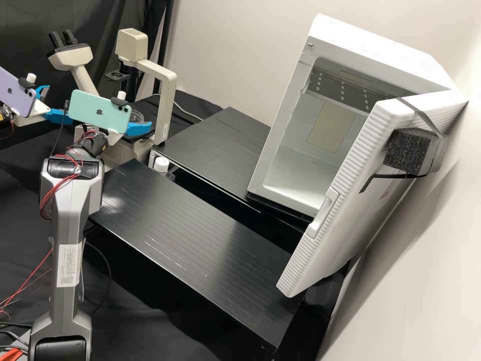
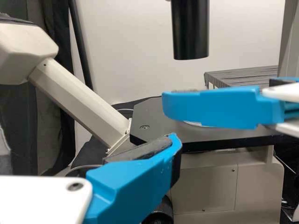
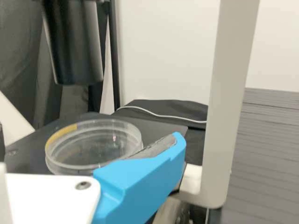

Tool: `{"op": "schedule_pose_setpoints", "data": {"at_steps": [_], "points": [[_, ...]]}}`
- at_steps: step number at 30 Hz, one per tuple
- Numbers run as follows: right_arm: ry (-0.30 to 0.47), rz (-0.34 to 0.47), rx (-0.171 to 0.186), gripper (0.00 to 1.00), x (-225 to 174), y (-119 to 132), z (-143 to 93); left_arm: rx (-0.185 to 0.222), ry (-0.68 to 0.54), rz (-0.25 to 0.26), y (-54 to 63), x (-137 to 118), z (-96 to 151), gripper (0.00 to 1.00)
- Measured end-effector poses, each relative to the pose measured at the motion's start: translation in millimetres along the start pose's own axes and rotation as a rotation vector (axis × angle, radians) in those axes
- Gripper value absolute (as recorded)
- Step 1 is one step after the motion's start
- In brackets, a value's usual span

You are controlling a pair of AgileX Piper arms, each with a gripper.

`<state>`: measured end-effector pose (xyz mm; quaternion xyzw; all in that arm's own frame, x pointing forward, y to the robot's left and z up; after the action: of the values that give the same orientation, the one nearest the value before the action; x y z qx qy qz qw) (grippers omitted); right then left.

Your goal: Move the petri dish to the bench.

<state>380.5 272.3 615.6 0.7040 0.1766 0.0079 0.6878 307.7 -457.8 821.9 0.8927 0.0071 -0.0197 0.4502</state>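
1. High view, three o'clock: ribbed white door (image 1: 361, 145), black foam block (image 1: 408, 150) with pale specks.
2. Ten o'clock: cream microscope (image 1: 70, 60), black eyepieces (image 1: 69, 37), lilac phone (image 1: 16, 93), mint-green phone (image 1: 95, 110), bright blue fingers (image 1: 138, 130).
3. Seven o'clock: black platform (image 1: 210, 240), finely lined.
4. Eight o'clock: grey arm (image 1: 65, 306); nine o'clock: red wires (image 1: 45, 205).
5. Right wrist view: colourless petri dish (image 3: 93, 149), yellow strip (image 3: 60, 134) along its rim.
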Motion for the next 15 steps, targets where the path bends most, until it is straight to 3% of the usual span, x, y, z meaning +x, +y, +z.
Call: {"op": "schedule_pose_setpoints", "data": {"at_steps": [11, 15], "points": [[-0.041, -0.031, -0.061, 1.0, 15, -18, 9, 0.0, 0.0, 0.0, 0.0, 0, 0, 1.0], [-0.044, -0.019, -0.055, 1.0, 18, -16, 7, 0.0, 0.0, 0.0, 0.0, 0, 0, 1.0]]}}
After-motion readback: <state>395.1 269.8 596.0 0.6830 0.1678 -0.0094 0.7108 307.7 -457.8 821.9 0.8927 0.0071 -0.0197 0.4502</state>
